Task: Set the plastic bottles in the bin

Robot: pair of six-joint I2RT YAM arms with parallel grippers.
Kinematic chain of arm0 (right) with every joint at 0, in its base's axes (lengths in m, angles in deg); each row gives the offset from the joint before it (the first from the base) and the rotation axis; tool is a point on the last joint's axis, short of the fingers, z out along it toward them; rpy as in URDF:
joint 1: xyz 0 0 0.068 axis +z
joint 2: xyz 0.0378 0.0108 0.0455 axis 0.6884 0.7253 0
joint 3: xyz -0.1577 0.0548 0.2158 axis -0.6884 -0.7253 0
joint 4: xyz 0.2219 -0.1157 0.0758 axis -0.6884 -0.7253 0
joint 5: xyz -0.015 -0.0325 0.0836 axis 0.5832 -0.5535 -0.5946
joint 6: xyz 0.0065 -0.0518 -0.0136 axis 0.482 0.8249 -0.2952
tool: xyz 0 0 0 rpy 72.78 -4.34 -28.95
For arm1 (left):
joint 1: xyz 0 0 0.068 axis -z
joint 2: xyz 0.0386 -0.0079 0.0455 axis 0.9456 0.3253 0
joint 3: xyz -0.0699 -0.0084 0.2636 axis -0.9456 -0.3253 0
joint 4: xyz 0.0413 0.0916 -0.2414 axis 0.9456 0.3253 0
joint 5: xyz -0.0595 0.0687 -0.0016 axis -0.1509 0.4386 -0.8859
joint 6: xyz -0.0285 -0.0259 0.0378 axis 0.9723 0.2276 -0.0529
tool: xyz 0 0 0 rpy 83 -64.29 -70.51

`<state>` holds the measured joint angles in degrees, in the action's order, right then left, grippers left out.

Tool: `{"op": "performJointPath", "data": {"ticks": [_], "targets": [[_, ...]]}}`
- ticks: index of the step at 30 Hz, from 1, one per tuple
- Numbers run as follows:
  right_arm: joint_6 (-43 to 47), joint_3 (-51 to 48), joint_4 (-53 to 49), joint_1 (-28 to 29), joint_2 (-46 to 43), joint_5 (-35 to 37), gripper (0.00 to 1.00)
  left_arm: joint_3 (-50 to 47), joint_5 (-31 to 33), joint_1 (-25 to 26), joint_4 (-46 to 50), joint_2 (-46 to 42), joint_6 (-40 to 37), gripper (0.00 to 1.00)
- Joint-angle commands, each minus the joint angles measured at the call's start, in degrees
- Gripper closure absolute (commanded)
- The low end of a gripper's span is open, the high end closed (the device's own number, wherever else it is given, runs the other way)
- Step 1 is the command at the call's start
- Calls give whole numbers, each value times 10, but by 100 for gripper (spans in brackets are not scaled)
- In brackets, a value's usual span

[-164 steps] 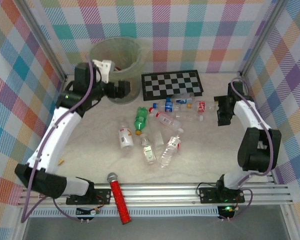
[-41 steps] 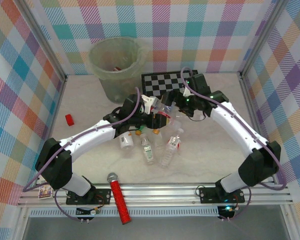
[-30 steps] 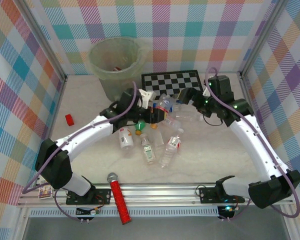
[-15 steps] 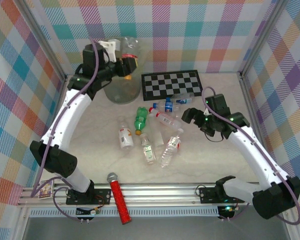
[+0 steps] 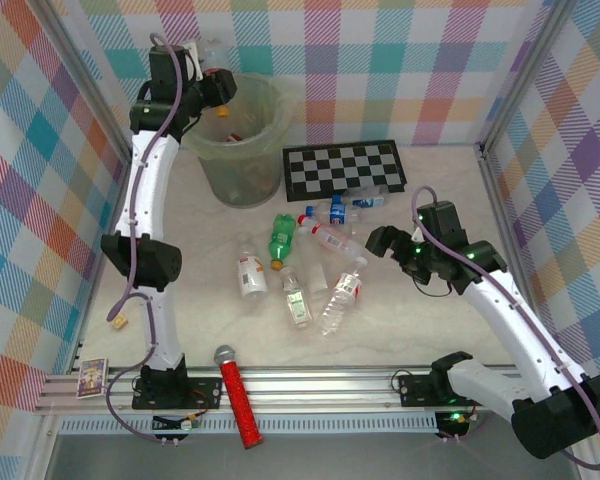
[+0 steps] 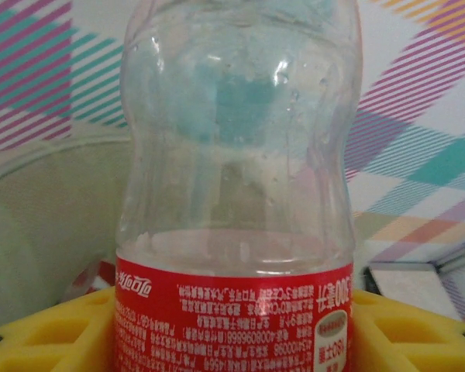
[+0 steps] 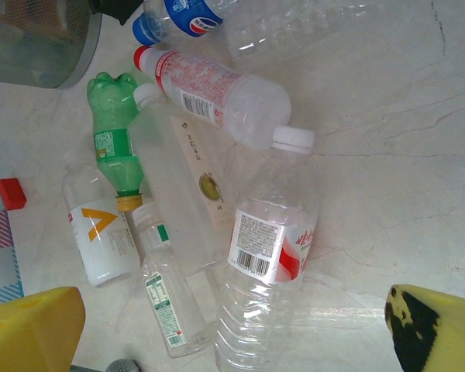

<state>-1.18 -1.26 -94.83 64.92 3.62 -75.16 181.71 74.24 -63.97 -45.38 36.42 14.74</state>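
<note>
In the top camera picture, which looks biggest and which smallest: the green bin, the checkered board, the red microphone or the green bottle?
1. bin
2. checkered board
3. red microphone
4. green bottle
The bin looks clearly bigger than the board. The bin stands taller, so it is nearer the camera, which makes it look bigger.

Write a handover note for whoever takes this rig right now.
Left gripper: shut on a clear red-label bottle, raised at the bin rim, not yet released.
Right gripper: open, empty, hovering just right of the pile.
On the table: about eight loose bottles clustered mid-table, including the green bottle.
Done: the bin's contents can't be counted through its wall.
Left: drop the held bottle, then clear the pile.
</note>
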Motion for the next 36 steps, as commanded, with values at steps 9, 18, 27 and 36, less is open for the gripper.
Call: {"op": "performJointPath", "data": {"ticks": [9,18,27,36], "targets": [[4,-26,9,3,-32,4,1,5,53,-5,14,53,10,100],[10,-32,10,3,-35,10,1,3,43,-4,31,78,3,87],[4,-29,13,2,-34,18,1,-6,31,-4,31,83,-2,37],[-12,-22,20,2,-21,38,1,-7,23,-4,35,78,-7,24]]}}
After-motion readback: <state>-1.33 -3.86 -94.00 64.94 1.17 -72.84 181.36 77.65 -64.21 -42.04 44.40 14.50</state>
